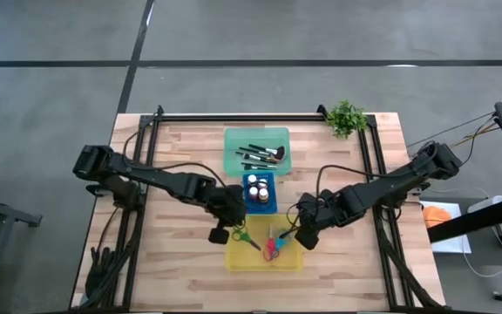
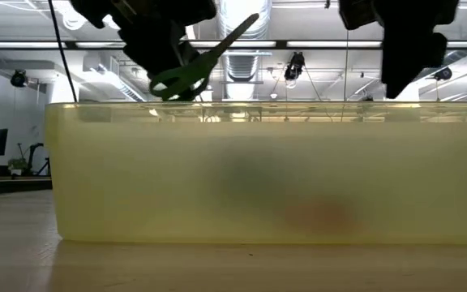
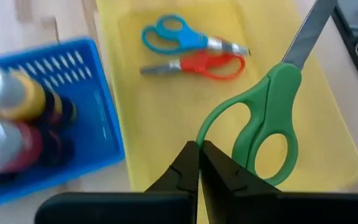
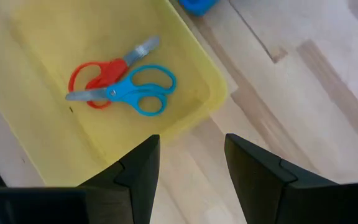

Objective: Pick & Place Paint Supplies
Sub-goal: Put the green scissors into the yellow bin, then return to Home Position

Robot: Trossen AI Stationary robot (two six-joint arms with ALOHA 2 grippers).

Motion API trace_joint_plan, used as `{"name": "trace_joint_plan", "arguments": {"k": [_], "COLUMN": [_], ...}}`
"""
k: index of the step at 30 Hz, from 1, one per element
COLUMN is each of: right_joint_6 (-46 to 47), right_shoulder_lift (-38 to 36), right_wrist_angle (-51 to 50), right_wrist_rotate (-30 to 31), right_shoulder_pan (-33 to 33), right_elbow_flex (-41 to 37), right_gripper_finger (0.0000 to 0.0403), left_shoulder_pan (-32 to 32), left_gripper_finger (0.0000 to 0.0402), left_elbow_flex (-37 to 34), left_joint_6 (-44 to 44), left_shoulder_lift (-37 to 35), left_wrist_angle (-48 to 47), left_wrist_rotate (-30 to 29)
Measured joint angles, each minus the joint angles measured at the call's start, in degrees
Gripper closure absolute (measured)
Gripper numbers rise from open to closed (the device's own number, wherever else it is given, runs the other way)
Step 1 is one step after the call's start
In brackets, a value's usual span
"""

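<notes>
Over the yellow tray's [image 1: 234, 258] left end, the left gripper [image 3: 199, 163] has its jaws clenched on one handle loop of the green scissors [image 3: 267, 118], whose long axis slants away from the jaws above the tray floor, so a release should drop them inside. Farther right, the red scissors [image 3: 209, 65] and blue scissors [image 3: 173, 36] already lie together in the tray. At the tray's right end, the right gripper [image 4: 190, 163] is moving, jaws released and empty.

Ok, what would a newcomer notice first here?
The green scissors, pinched by a handle loop in the left pincer above the yellow tray. Red scissors and blue scissors lie crossed inside it, and the right pincer hangs open at the tray's right edge.
</notes>
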Motion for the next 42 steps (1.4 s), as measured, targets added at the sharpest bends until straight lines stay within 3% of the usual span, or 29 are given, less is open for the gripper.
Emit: {"name": "trace_joint_plan", "arguments": {"k": [12, 19, 23, 28, 34, 38, 42], "right_joint_6": [11.83, 15.97, 16.24, 9.75, 6.06, 5.63, 5.76], "right_shoulder_lift": [-8.88, -16.24, -21.85, -29.12, -36.31, -39.03, -40.28], "right_wrist_angle": [0.47, 0.39, 0.18, 4.87, 15.53, 18.34, 18.37], "right_wrist_rotate": [3.97, 8.82, 12.47, 17.96, 29.72, 31.95, 32.55], "right_shoulder_pan": [5.56, 7.84, 8.86, 8.94, 8.94, 8.93, 8.89], "right_elbow_flex": [-8.53, -12.90, -15.76, -19.47, -24.49, -26.73, -27.23], "right_gripper_finger": [0.0222, 0.0222, 0.0222, 0.0222, 0.0222, 0.0222, 0.0222], "left_shoulder_pan": [1.79, 2.86, 5.33, 8.63, 14.48, 17.36, 18.12], "left_gripper_finger": [0.0295, 0.0282, 0.0293, 0.0338, 0.0394, 0.0395, 0.0395], "left_elbow_flex": [1.17, 1.26, 0.38, -4.67, -17.51, -27.37, -34.58], "left_joint_6": [3.97, 4.82, 4.81, 3.77, -2.57, -5.75, -5.79], "left_shoulder_lift": [0.52, -3.84, -9.86, -18.62, -28.99, -33.64, -37.28], "left_wrist_angle": [6.13, 1.63, -1.71, -0.14, 19.19, 31.57, 35.57], "left_wrist_rotate": [-0.17, -5.33, -6.32, -6.46, -2.64, -1.54, -1.14]}}
